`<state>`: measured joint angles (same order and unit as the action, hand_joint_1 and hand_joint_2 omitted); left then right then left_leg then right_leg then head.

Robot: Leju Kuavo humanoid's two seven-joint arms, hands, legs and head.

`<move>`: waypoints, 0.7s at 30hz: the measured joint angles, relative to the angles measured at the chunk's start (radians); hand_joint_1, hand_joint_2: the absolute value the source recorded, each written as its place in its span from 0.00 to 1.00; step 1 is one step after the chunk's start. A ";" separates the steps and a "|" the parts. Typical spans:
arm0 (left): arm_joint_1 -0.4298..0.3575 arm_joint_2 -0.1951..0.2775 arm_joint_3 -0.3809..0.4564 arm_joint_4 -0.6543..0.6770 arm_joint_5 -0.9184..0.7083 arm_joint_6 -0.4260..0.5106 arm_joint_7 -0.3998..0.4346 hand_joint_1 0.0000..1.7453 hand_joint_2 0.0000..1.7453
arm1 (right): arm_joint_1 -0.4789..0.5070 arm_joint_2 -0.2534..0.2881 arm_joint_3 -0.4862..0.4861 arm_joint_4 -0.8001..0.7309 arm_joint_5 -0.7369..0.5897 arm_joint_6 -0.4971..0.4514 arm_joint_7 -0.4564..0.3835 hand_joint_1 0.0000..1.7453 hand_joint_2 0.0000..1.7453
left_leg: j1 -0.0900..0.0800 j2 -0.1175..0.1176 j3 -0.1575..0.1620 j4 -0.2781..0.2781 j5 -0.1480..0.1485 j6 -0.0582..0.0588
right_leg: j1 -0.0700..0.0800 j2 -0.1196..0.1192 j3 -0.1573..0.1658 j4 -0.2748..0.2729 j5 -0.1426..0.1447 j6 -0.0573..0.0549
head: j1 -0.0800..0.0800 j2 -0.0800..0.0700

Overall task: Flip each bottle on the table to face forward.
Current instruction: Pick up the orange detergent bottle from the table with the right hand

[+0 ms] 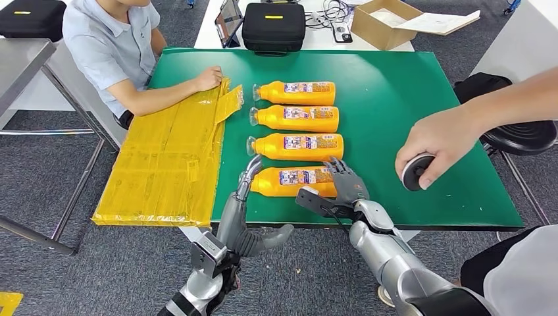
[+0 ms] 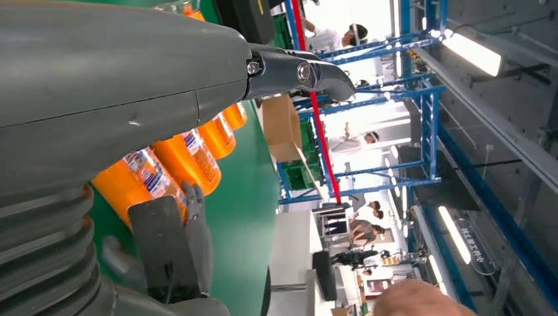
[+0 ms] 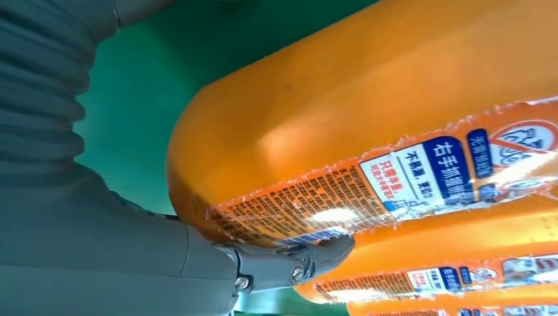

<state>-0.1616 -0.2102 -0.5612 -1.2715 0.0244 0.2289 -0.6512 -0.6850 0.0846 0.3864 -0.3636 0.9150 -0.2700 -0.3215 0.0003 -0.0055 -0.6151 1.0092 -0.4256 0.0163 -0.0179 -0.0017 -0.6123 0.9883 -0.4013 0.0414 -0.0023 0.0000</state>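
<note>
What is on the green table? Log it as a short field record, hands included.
bottles: four orange bottles lying in a row, caps toward the yellow sheet
nearest bottle: between both robot hands
left hand: at its cap end
right hand: fingers against its base
table: green
person's hand: holding a round black object

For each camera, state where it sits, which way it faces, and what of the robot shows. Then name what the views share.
Head view: high on the body, looking forward and down at the green table and four orange bottles; both silver arms, left hand and right hand show.
Left wrist view: behind the left hand, looking along the table toward blue racks.
Right wrist view: behind the right hand, close on the nearest bottle.
Shared: all three show the nearest bottle.
</note>
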 joint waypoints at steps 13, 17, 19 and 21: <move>-0.010 0.000 0.013 -0.009 -0.001 -0.002 0.000 0.00 1.00 | -0.047 -0.010 -0.001 0.029 -0.019 0.158 0.071 0.74 1.00 | 0.000 0.000 0.006 0.000 0.000 0.000 | 0.000 0.000 0.006 0.000 0.000 0.000 | 0.000 0.000; -0.014 0.000 0.015 -0.009 -0.001 -0.005 0.000 0.00 1.00 | -0.053 -0.014 -0.001 0.035 -0.020 0.178 0.089 1.00 1.00 | 0.000 0.000 0.009 0.000 0.000 0.000 | 0.000 0.000 0.008 0.000 0.000 0.000 | 0.000 0.000; -0.017 0.000 0.015 -0.009 -0.002 -0.008 0.000 0.00 1.00 | -0.060 -0.020 -0.002 0.037 -0.018 0.193 0.105 1.00 1.00 | 0.000 0.000 0.010 0.000 0.000 0.000 | 0.000 0.000 0.010 0.000 0.000 0.000 | 0.000 0.000; -0.019 0.000 0.016 -0.009 -0.003 -0.009 0.001 0.00 1.00 | -0.066 -0.029 -0.005 0.039 -0.018 0.203 0.117 1.00 1.00 | 0.000 -0.001 0.011 0.000 0.000 0.000 | 0.000 0.000 0.011 -0.001 0.000 0.000 | 0.000 0.000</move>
<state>-0.1810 -0.2102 -0.5450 -1.2806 0.0217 0.2198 -0.6504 -0.7515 0.0555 0.3819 -0.3242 0.8973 -0.0671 -0.2042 0.0002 -0.0061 -0.6039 1.0093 -0.4258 0.0164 -0.0181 -0.0019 -0.6017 0.9878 -0.4015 0.0415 -0.0025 0.0000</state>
